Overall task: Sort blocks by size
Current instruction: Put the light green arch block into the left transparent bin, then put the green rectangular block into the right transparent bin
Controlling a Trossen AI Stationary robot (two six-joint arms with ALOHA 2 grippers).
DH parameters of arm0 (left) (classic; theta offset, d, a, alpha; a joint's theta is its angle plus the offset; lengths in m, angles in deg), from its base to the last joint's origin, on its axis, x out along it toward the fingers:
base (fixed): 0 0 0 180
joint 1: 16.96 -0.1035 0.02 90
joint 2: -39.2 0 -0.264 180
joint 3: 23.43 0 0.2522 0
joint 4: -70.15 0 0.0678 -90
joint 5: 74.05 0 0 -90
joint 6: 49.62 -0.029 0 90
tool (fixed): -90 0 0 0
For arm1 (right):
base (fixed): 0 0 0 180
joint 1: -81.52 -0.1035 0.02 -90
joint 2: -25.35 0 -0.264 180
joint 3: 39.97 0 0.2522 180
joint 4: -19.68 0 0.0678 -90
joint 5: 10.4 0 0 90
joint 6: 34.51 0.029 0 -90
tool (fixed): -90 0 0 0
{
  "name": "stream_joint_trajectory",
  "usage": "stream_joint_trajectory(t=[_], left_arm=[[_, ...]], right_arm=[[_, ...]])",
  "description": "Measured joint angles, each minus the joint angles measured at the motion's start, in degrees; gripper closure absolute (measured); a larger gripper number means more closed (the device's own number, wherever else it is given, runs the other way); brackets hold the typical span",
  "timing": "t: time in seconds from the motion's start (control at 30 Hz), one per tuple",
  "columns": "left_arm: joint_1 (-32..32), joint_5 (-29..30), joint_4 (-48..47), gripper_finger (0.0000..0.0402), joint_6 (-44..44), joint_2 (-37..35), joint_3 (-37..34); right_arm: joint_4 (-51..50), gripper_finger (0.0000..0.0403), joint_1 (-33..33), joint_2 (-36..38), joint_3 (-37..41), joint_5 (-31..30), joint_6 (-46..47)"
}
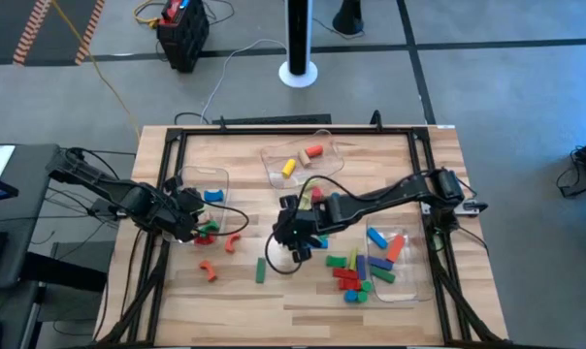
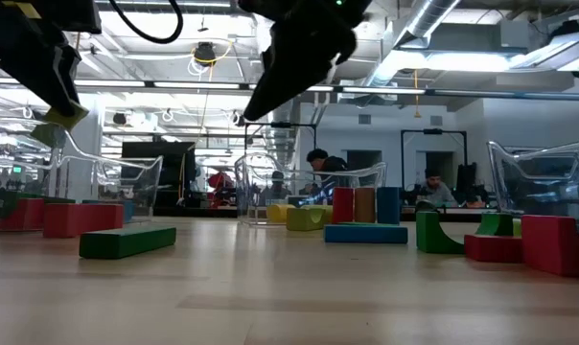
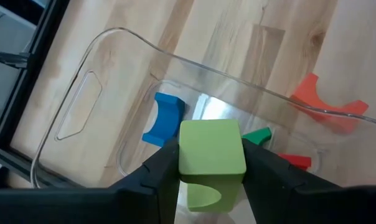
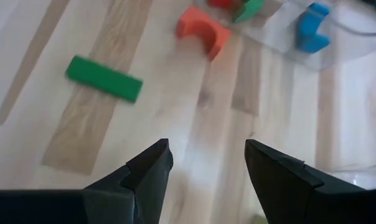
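No legible text or labels.

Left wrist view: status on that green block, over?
Left gripper holds light green arch block over clear bin; blue arch inside. Right gripper open, empty, above table. Nothing in the way.

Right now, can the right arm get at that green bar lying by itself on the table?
Probably yes. The right gripper hangs open and empty over bare wood, and the green bar lies flat close by with nothing between them or crowding it.
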Motion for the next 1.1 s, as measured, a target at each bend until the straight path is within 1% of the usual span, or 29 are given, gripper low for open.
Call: stream_joint_trajectory(t=[0.1, 0.33, 0.43, 0.6, 0.87, 1.1], left_arm=[[0.00, -0.01, 0.02, 0.0244, 0.00, 0.01, 0.00], [0.00, -0.08, 0.03, 0.0179, 0.71, 0.01, 0.00], [0.00, -0.10, 1.11, 0.0162, -0.05, 0.01, 0.00], [0.00, -0.63, 7.55, 0.0160, -4.31, 0.01, 0.00], [0.02, -7.46, 25.26, 0.0164, -17.94, 0.01, 0.00], [0.02, -8.99, 31.58, 0.0164, -24.65, 1.09, 0.00]], right_arm=[[-1.75, 0.0159, -0.94, -0.01, 0.00, 0.00, 0.65], [-4.90, 0.0159, -3.11, -0.01, 0.00, 0.00, 1.01], [-6.47, 0.0159, -3.97, -0.01, 0.00, 0.00, 1.05], [-9.27, 0.0159, -4.63, -0.03, 0.00, 0.00, 2.20], [-13.07, 0.0159, -5.38, -0.05, -0.02, 0.00, 4.34], [-15.41, 0.0159, -6.73, -0.05, -0.04, 0.00, 5.93]])
